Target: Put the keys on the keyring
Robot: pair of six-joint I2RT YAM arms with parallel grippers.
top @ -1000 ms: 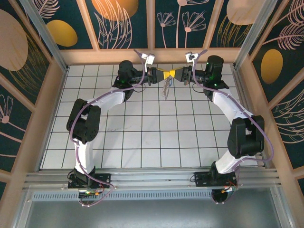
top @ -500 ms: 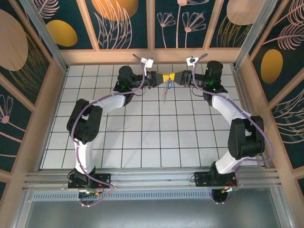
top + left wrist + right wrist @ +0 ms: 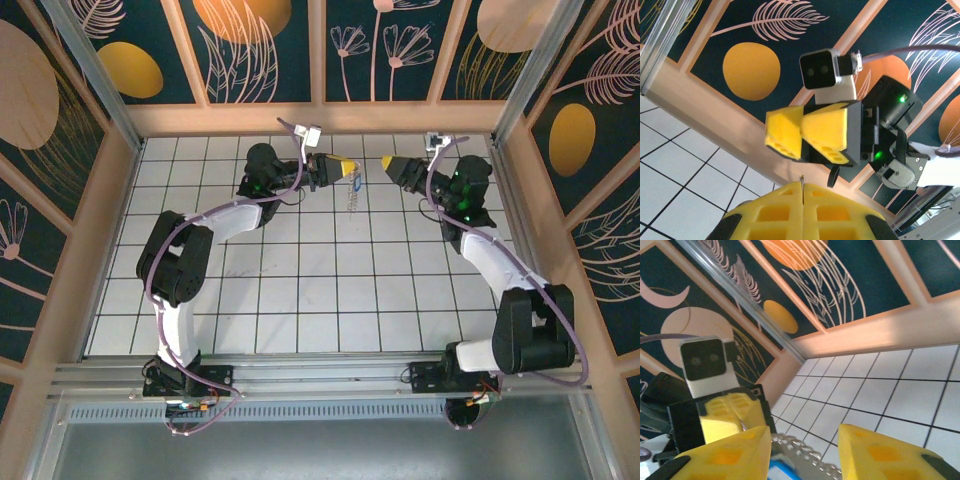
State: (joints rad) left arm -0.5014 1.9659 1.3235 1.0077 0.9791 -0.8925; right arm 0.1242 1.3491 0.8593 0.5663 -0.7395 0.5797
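At the far middle of the table (image 3: 300, 300) | left gripper (image 3: 343, 167) was clamped tight on a thin metal edge, seemingly the keyring (image 3: 801, 181), held above the tiles, likely so it hung free | key (image 3: 357, 184), blue-headed, dangled just below its tip | right gripper (image 3: 393, 163) stood apart to the right, jaws partly open, holding nothing

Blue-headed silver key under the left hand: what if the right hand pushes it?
The small silver metal key with a blue plastic head hangs below the shut left hand, so a push would probably swing it, not slide it. Its metal blade looks rigid, unlikely to flex. Small and thin: probably light.
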